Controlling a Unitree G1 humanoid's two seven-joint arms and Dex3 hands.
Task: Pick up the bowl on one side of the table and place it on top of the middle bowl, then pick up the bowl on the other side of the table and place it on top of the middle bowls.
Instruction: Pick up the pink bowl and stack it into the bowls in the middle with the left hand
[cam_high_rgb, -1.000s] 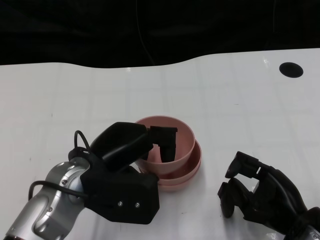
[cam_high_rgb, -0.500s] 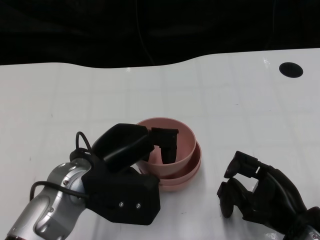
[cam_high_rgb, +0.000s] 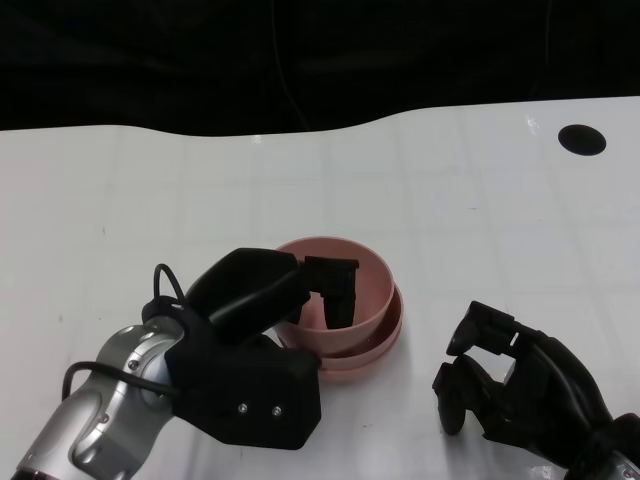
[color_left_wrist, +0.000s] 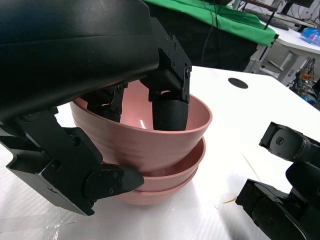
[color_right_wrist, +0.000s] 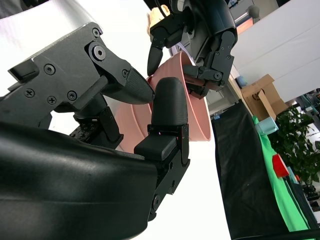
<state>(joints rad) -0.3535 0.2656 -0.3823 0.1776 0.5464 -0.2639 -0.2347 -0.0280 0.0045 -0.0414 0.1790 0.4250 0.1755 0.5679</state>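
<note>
A pink bowl (cam_high_rgb: 366, 283) sits nested on top of the pink bowl stack (cam_high_rgb: 386, 340) at the table's middle. My left hand (cam_high_rgb: 252, 335) grips this top bowl at its near-left rim, with fingers (cam_high_rgb: 336, 291) hooked inside and the thumb outside. The left wrist view shows the gripped bowl (color_left_wrist: 165, 142) resting in two lower bowls (color_left_wrist: 172, 181), held by my left hand (color_left_wrist: 100, 60). My right hand (cam_high_rgb: 520, 392) hovers above the table to the right of the stack, apart from it, fingers bent and holding nothing. In the right wrist view my right hand (color_right_wrist: 100, 125) faces the bowl (color_right_wrist: 198, 117).
The white table (cam_high_rgb: 450, 200) ends in a curved far edge with darkness beyond. A round black hole (cam_high_rgb: 582, 139) lies at the far right. A green cloth (color_left_wrist: 225, 20) hangs beyond the table, and cardboard boxes (color_right_wrist: 260, 100) stand off to one side.
My left hand and the top bowl have sunk very slightly onto the stack. The right hand has stayed where it was.
</note>
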